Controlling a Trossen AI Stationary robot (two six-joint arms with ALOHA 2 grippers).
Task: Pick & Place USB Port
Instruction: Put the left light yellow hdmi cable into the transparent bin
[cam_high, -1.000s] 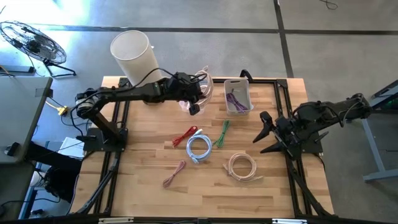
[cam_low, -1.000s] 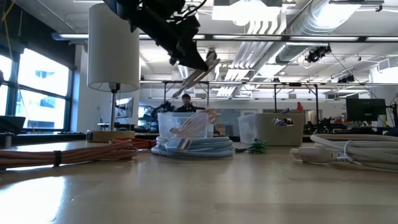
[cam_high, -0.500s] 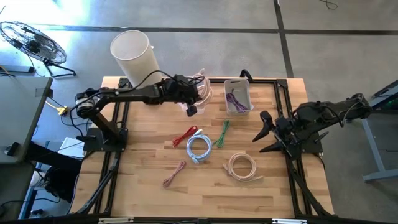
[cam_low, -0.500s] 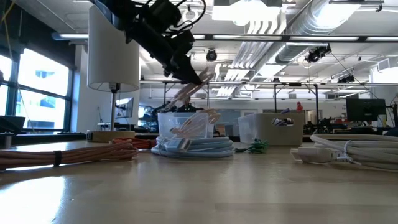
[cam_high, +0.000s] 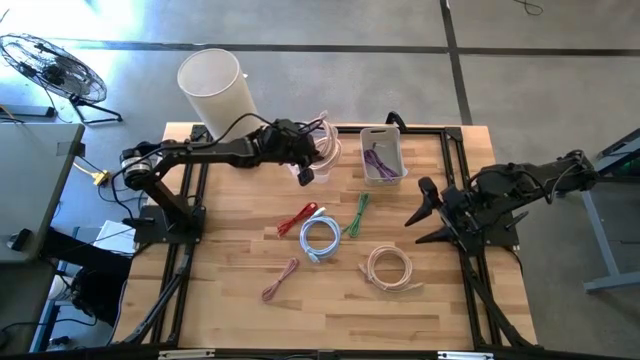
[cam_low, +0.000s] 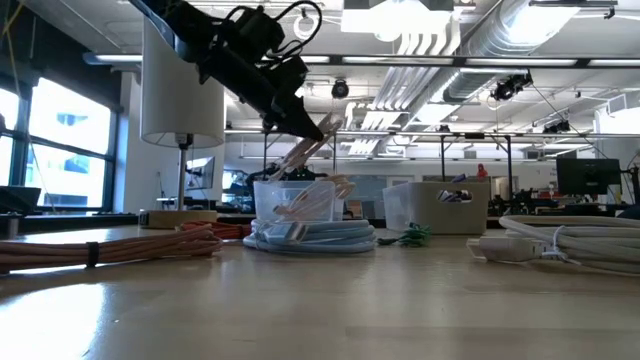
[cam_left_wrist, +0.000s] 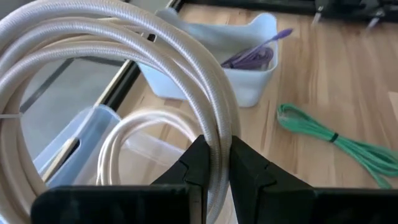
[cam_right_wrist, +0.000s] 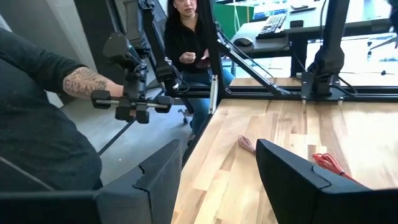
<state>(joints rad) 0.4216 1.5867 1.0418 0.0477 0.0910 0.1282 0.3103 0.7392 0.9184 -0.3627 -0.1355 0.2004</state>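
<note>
My left gripper (cam_high: 306, 172) (cam_low: 326, 127) is over the table's far middle, shut on a cream coiled cable (cam_high: 324, 138) (cam_left_wrist: 186, 68). The coil hangs just above a clear bin (cam_high: 330, 150) (cam_low: 300, 205) (cam_left_wrist: 87, 146), which has another pale cable loop in it. A white bin (cam_high: 382, 155) (cam_left_wrist: 249, 59) holding a purple cable stands to the right of it. My right gripper (cam_high: 420, 214) (cam_right_wrist: 217, 180) waits open near the table's right edge. My left gripper pinches the cream cable's coil between its two fingers, on the bundled strands at one side of the loop (cam_left_wrist: 215, 127). The fingers slant down toward the clear bin. The coil is lifted off the table, and its loop (cam_low: 300, 155) slopes down toward the bin's rim.
Loose cables lie mid-table: red (cam_high: 297, 217), a blue coil (cam_high: 320, 238), green (cam_high: 357, 215), pink (cam_high: 281, 278) and a beige coil (cam_high: 390, 268). A white lamp shade (cam_high: 215, 88) stands at the far left corner. People show beyond the table in the right wrist view.
My left gripper has moved down and slightly toward the table's left, bringing the cream coil lower toward the clear bin. It has stayed shut on the coil.
</note>
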